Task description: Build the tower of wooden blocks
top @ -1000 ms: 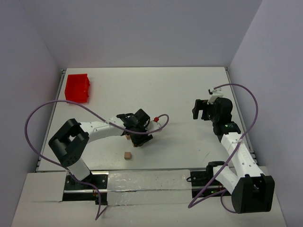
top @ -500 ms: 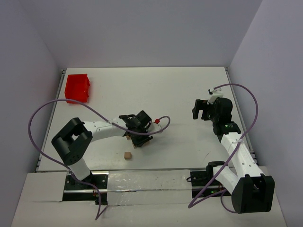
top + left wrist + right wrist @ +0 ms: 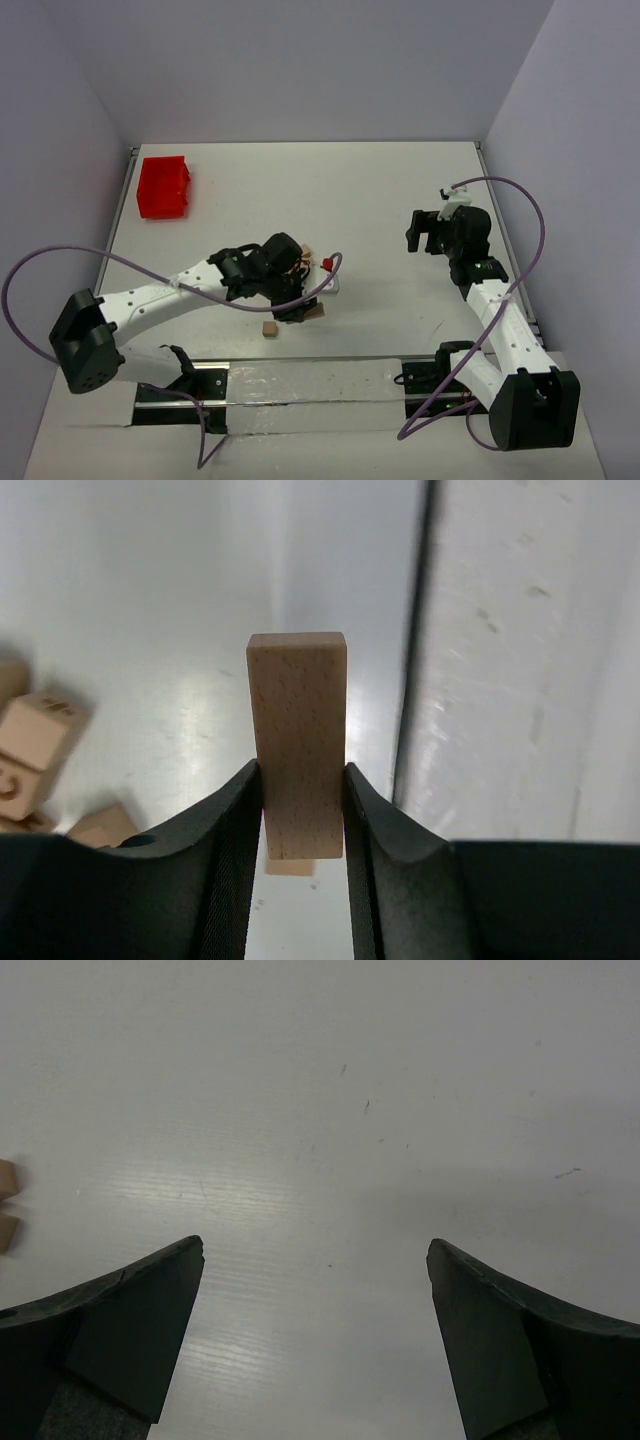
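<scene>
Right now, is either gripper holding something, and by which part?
The left gripper pinches a block by the two sides of its near end; the far end sticks out. The right gripper is open, holding nothing.

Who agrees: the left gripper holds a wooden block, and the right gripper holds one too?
Wrong on the right gripper: it is open and empty, per the right wrist view. The left gripper does hold a wooden block.
</scene>
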You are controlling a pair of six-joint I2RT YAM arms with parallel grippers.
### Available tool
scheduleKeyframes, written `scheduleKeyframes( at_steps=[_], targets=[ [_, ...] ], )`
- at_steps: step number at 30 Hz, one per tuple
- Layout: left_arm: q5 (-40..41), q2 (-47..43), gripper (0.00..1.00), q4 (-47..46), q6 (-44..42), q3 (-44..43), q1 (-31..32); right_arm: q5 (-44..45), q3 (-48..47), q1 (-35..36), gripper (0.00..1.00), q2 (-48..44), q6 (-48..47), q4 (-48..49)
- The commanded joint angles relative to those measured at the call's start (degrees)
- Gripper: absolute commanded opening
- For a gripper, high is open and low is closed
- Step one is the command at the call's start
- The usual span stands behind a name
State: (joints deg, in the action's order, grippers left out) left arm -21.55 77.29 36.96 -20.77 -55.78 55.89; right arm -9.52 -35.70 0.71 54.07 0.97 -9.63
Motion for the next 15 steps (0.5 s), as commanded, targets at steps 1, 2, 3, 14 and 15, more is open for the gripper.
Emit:
scheduleKeyframes(
  at_steps=[1,2,3,14,15],
  targets=[
    [-10.3,-2.1,0.0,10.6,-9.2,5.7,2.2,0.3,-3.2,-0.3,1.0,1.1,-0.4,0.9],
    [-10.4,-2.2,0.0,11.6,-10.4,7.1,2.5,0.4,-3.2,-0.3,1.0,1.3,-0.4,0.9],
    [-10.4,-2.0,0.0,12.9,-11.9,7.5,3.1,0.4,-3.2,-0.3,1.0,1.4,-0.4,0.9],
    [-2.5,0.3,0.0,10.5,-17.2,13.5,3.7,0.9,-3.2,-0.3,1.0,2.2,-0.3,1.2],
    [-2.1,0.5,0.0,8.5,-17.1,14.0,3.7,0.9,-3.2,-0.3,1.0,2.3,-0.3,1.2]
  ],
)
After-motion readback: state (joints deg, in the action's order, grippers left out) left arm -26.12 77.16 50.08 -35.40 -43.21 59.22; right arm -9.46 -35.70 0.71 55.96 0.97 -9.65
